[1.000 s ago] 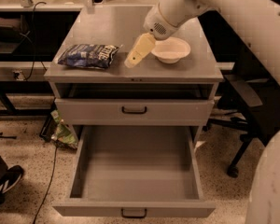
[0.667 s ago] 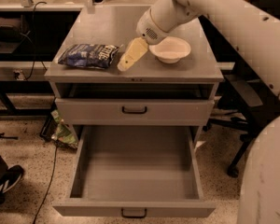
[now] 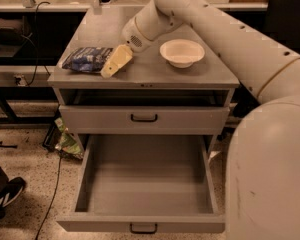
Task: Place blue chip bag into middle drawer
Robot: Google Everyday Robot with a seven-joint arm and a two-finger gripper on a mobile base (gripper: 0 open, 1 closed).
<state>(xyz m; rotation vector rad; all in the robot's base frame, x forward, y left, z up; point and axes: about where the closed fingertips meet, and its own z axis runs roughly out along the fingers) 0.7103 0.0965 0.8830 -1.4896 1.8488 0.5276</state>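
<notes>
Since the earlier frame the tool (image 3: 110,69) has swung left, away from the white bowl (image 3: 182,52) and over to the blue chip bag (image 3: 86,59); the bowl, then half behind the arm, now stands apart from it. In the camera view, the only one, there is one tool, cream-coloured and slanting down to the left from the arm's (image 3: 225,39) white wrist; its tip lies at the right end of the bag, touching or just overlapping it, and I cannot tell whether the tool is open or closed; it holds nothing lifted. The one blue chip bag lies flat on the grey desk (image 3: 140,76), near the front left corner; the one bowl sits upright on the right half of the same top, well apart from the bag. Below the top are two drawers with black handles; the upper drawer (image 3: 144,119) is pushed in, with a dark gap above it; the middle drawer (image 3: 145,184) beneath it is pulled far out, and its grey floor and tall side walls show. On the speckled floor to the left lie one green crumpled wrapper (image 3: 67,141), one black cable (image 3: 49,199) and one dark shoe (image 3: 5,196).
</notes>
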